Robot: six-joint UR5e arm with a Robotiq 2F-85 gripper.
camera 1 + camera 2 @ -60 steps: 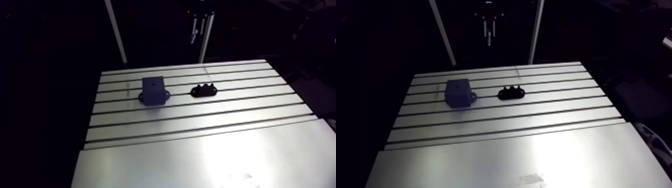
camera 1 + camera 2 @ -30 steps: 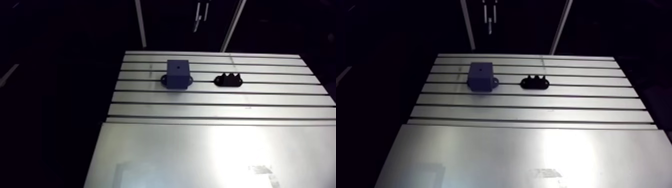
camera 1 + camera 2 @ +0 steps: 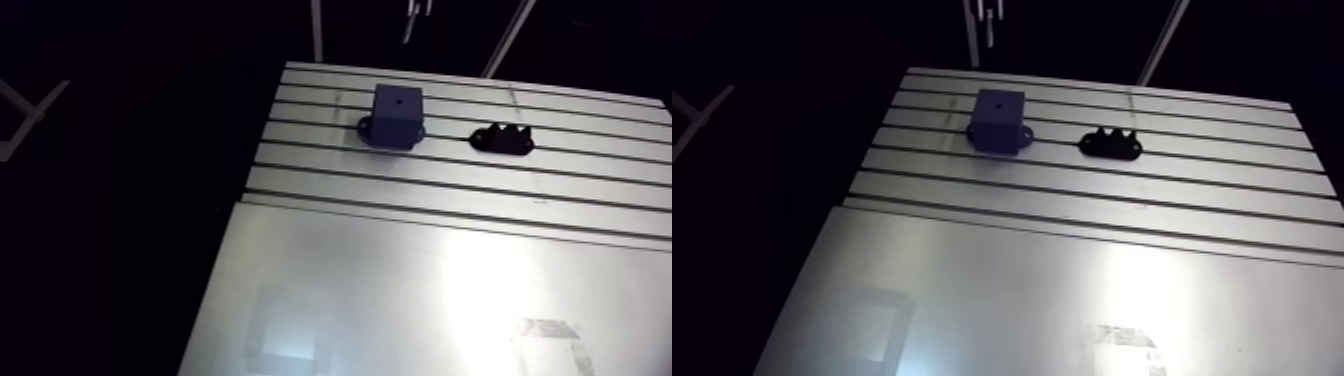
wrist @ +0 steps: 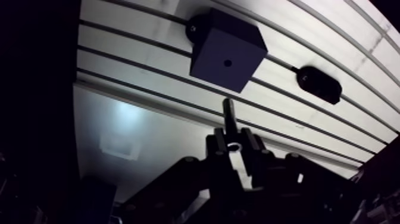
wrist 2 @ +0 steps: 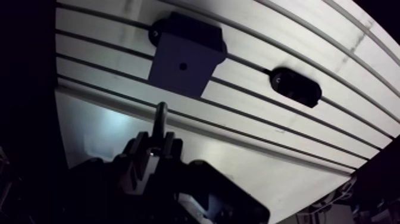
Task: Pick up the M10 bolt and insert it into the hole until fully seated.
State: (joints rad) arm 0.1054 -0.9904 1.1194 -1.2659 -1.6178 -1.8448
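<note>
A dark blue block (image 4: 228,50) with a small hole (image 4: 227,62) in its top face stands on the slotted aluminium table (image 3: 420,290), toward its far side. In the wrist view my gripper (image 4: 234,146) is shut on the M10 bolt (image 4: 229,116). The bolt's dark shank sticks out ahead of the fingertips, above the table and short of the block. The arm view shows the block (image 3: 398,117) and, at the top edge, the gripper's fingertips.
A low black holder (image 3: 501,141) with three bumps lies to the right of the block, on the same slotted strip. The near half of the table is a smooth bright plate (image 3: 1052,310). The table's left edge drops into darkness.
The arm camera has swung, so the whole picture has shifted and tilted. The block and the black holder keep their places on the table.
</note>
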